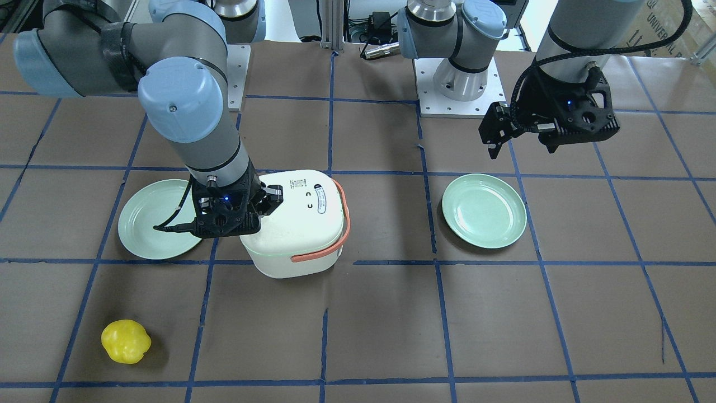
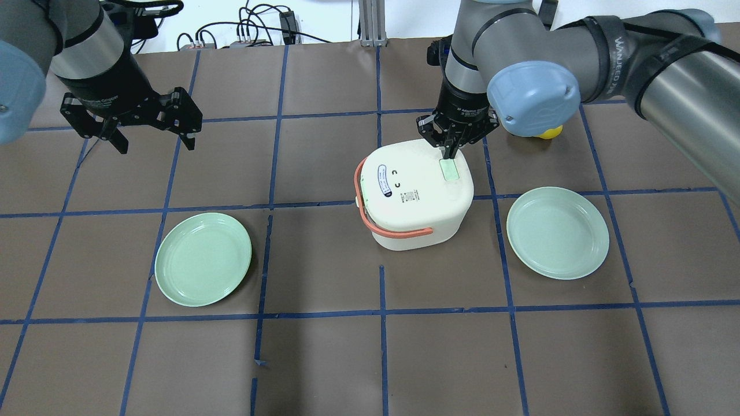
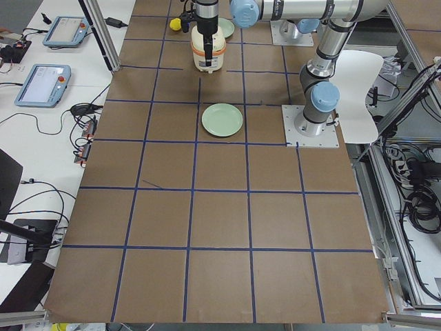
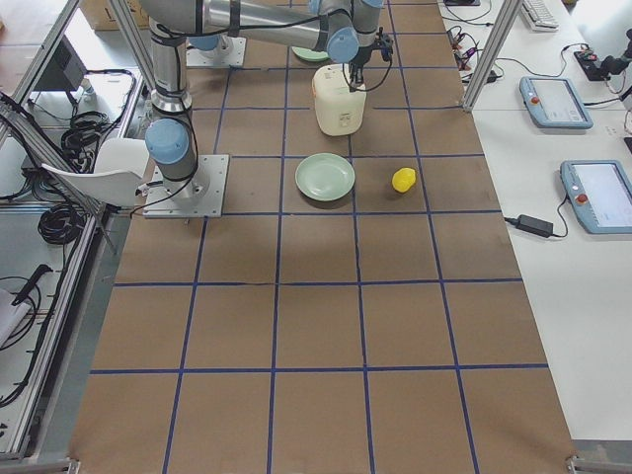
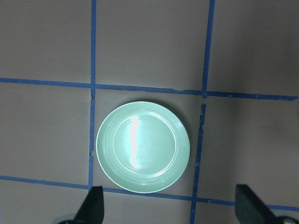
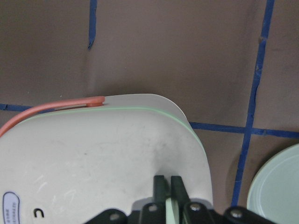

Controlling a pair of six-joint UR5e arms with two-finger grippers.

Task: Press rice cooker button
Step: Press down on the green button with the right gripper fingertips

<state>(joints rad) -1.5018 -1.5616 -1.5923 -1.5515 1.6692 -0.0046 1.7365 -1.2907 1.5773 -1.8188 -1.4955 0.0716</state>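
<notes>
A white rice cooker (image 2: 413, 199) with an orange handle (image 2: 399, 233) stands mid-table; it also shows in the front view (image 1: 296, 224) and the right wrist view (image 6: 93, 158). A pale green button (image 2: 449, 171) sits on its lid at the far right edge. My right gripper (image 2: 448, 153) is slightly open, points straight down, and its tips touch the far end of that button. In the right wrist view the fingers (image 6: 162, 185) are close together on the lid, with a narrow gap between them. My left gripper (image 2: 156, 144) is open and empty, held high above the table's far left.
One green plate (image 2: 203, 259) lies left of the cooker, below the left gripper (image 5: 170, 205), and another green plate (image 2: 558, 232) lies right of it. A yellow pepper (image 1: 126, 341) lies on the table's far side, beyond the right arm. Blue tape lines cross the brown table.
</notes>
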